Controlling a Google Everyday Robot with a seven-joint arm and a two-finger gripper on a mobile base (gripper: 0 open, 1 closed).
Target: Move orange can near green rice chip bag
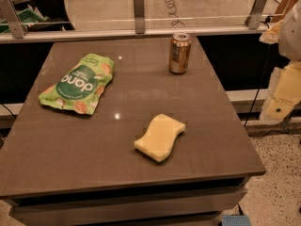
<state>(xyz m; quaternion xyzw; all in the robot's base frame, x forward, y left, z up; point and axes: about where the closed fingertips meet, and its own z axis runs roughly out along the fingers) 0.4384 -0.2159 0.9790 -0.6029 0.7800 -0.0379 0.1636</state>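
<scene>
The orange can (179,53) stands upright near the far right of the brown table (141,182), silver top and pull tab showing. The green rice chip bag (78,83) lies flat at the table's left, well apart from the can. My gripper (283,94) shows as pale, cream-coloured parts at the right edge of the view. It is off the table, to the right of and higher than the can, and touches neither object.
A pale yellow sponge (160,136) lies on the table's front middle, between me and the can. A glass barrier with metal posts (138,11) runs along the table's far edge. The table's right edge drops to speckled floor (277,192).
</scene>
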